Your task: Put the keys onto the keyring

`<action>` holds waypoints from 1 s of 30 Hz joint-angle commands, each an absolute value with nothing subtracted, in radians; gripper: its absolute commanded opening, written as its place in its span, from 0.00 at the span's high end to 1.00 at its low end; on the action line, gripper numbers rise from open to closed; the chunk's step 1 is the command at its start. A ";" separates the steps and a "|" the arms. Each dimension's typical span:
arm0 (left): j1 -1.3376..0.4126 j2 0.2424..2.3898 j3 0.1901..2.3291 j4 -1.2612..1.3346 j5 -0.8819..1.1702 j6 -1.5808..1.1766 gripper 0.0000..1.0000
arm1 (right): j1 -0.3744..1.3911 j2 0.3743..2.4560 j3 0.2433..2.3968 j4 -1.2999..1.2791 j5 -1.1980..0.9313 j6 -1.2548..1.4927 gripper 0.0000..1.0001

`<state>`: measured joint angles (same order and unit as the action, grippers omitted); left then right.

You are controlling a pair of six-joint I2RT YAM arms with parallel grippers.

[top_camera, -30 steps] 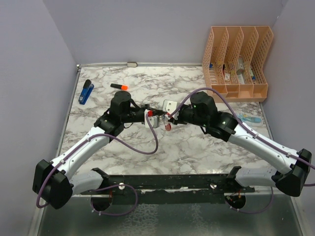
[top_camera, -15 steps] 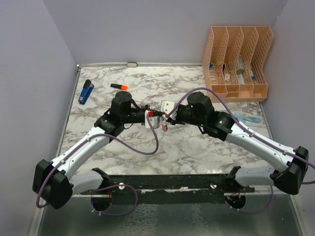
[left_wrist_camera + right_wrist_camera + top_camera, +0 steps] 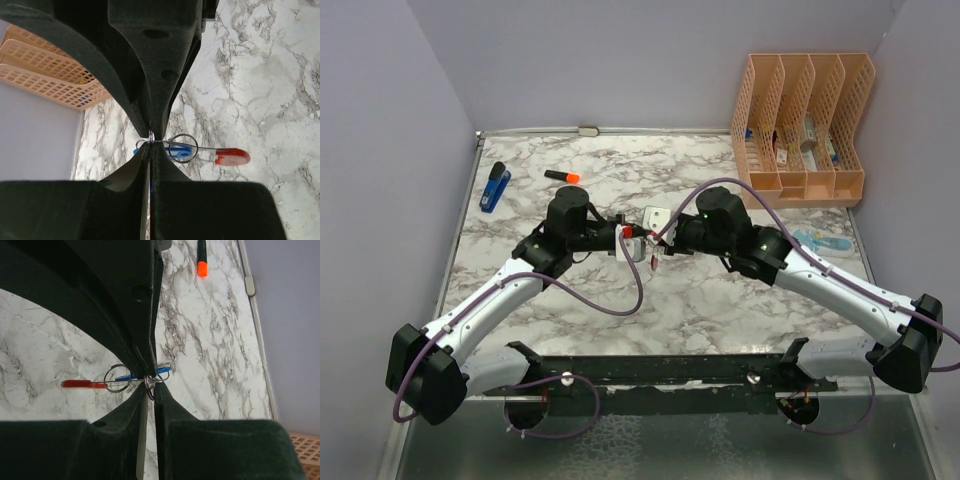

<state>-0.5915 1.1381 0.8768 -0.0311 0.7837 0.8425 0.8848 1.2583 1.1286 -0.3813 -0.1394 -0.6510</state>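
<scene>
My left gripper [image 3: 631,243] and right gripper [image 3: 657,244] meet tip to tip above the table's middle. In the left wrist view the left gripper [image 3: 151,142] is shut on the silvery wire end of the keyring, and the keyring's red end [image 3: 232,156] sticks out to the right. A blue-headed key [image 3: 172,150] and a round split ring [image 3: 196,148] hang on that wire. In the right wrist view the right gripper [image 3: 150,384] is shut on a small dark ring at the wire, with the blue key [image 3: 150,373], the split ring [image 3: 106,380] and the red end [image 3: 77,384] beside it.
An orange-and-black marker [image 3: 563,177] and a dark-blue stapler-like object [image 3: 496,187] lie at the back left. A peach file organiser [image 3: 805,125] stands at the back right. A pale blue item [image 3: 823,241] lies at the right.
My right gripper has moved slightly left, and its jaws are closing. The small red piece under it moved left with it. The left arm has stayed put.
</scene>
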 commanded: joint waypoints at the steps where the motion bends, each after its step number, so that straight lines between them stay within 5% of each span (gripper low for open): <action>1: -0.604 1.137 0.920 0.000 0.796 0.833 1.00 | 0.892 1.264 1.161 -0.341 -0.166 -0.645 0.93; 10: -0.605 1.132 0.918 -0.004 0.777 0.833 1.00 | 0.893 1.251 1.149 -0.337 -0.147 -0.594 0.99; 14: -0.604 1.132 0.917 0.001 0.763 0.834 0.80 | 0.893 1.227 1.118 -0.312 -0.121 -0.555 0.99; 18: -0.604 1.131 0.919 0.013 0.744 0.832 0.72 | 0.893 1.192 1.079 -0.278 -0.094 -0.513 0.99; 30: -0.604 1.122 0.919 0.020 0.730 0.850 0.70 | 0.893 1.103 0.996 -0.128 -0.024 -0.365 0.99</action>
